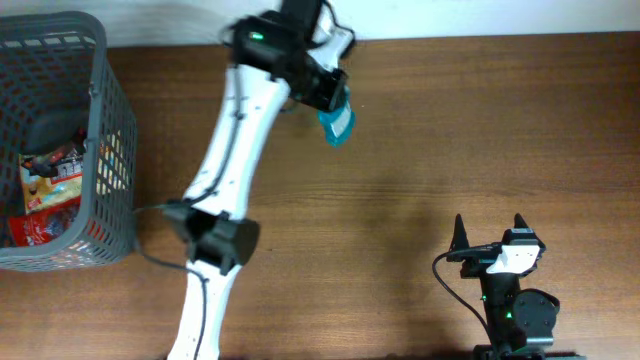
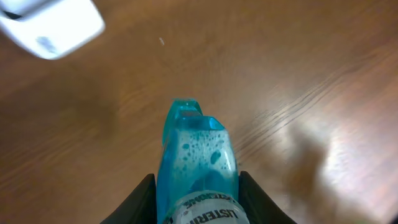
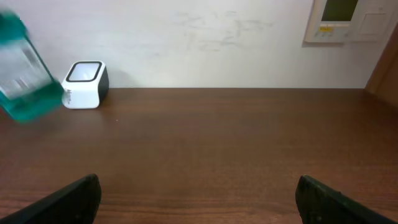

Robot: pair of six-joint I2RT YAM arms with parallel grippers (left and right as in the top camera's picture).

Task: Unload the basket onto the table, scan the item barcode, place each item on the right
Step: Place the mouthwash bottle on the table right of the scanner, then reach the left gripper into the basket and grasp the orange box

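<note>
Between the black fingers of my left gripper [image 2: 198,190], pinched: translucent teal bottle [image 2: 194,146], flat-sided, bubbly liquid inside, label band at the grip. Just ahead of it, white rounded-cube scanner [image 3: 86,84], dark glossy top. Underneath, smooth brown wood-grain table [image 2: 323,93]. My right gripper [image 3: 199,193] sits well apart, jaws spread wide, nothing between. Grey mesh basket [image 1: 100,120] far off sideways.

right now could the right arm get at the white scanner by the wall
Probably, though it's a long stretch. Bare table lies between the open right gripper and the scanner. The crowding is at the far end: the left gripper holds the teal bottle close beside it.
</note>
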